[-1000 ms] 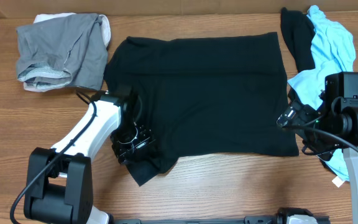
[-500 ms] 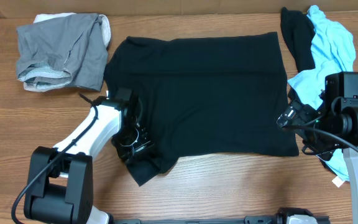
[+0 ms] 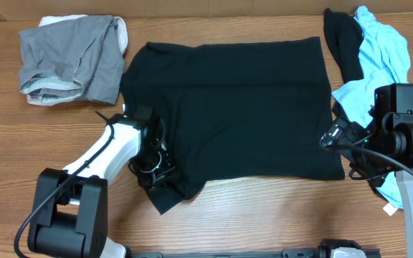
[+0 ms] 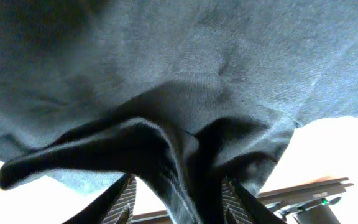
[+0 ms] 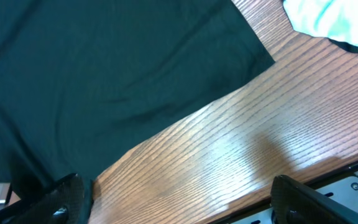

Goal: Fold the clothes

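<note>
Large plain black fabric T-shirt [image 3: 242,107] lies spread on the wooden counter [image 3: 264,215]. Left jaws are closing on its bunched sleeve, apparently starting the sleeve fold. The sleeve likely needs carrying inward next. Right jaws gape apart, empty, beside the shirt.

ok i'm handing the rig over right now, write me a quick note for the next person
Left gripper: closing on a bunched edge of the black T-shirt, at its near-left corner.
Right gripper: open, over the table by the shirt's right corner.
Grey garment far left; light blue garment and black garment heaped far right.
Done: T-shirt spread out.
Left to do: fold it, then the others.
</note>
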Robot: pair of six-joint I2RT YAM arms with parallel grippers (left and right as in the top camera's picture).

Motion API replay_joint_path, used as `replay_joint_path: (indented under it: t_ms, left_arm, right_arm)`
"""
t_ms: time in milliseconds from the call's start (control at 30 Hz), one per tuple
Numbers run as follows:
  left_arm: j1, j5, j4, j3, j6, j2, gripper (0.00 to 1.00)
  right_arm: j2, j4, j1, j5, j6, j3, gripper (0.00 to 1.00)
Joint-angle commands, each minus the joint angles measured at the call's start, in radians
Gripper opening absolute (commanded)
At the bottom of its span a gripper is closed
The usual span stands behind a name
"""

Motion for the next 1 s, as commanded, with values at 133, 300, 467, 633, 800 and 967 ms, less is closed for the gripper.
replay_joint_path:
  t_ms: [133, 300, 467, 633, 800, 967]
  left_arm:
    - [-0.058, -0.067, 0.026, -0.068, -0.009, -0.023, 0.21]
    - [-0.047, -0.071, 0.031, -0.05, -0.007, -0.024, 0.04]
    - [-0.021, -0.082, -0.061, 0.074, 0.055, -0.024, 0.04]
    - [-0.019, -0.212, -0.208, 0.249, 0.09, -0.024, 0.04]
    - [-0.019, -0.283, -0.26, 0.372, 0.098, -0.024, 0.04]
    - [-0.019, -0.284, -0.241, 0.381, 0.097, -0.024, 0.05]
  right_arm:
    - [-0.019, -0.005, -0.003, 0.013, 0.001, -0.007, 1.0]
    - [-0.019, -0.019, -0.003, 0.013, 0.002, -0.007, 0.98]
    - [-0.019, -0.042, -0.003, 0.013, 0.011, -0.01, 0.86]
    - [-0.019, -0.032, -0.003, 0.02, 0.055, -0.093, 0.76]
    - [-0.013, 0.064, -0.003, -0.014, 0.068, -0.269, 0.73]
    - [-0.013, 0.216, -0.003, -0.013, 0.146, -0.422, 0.73]
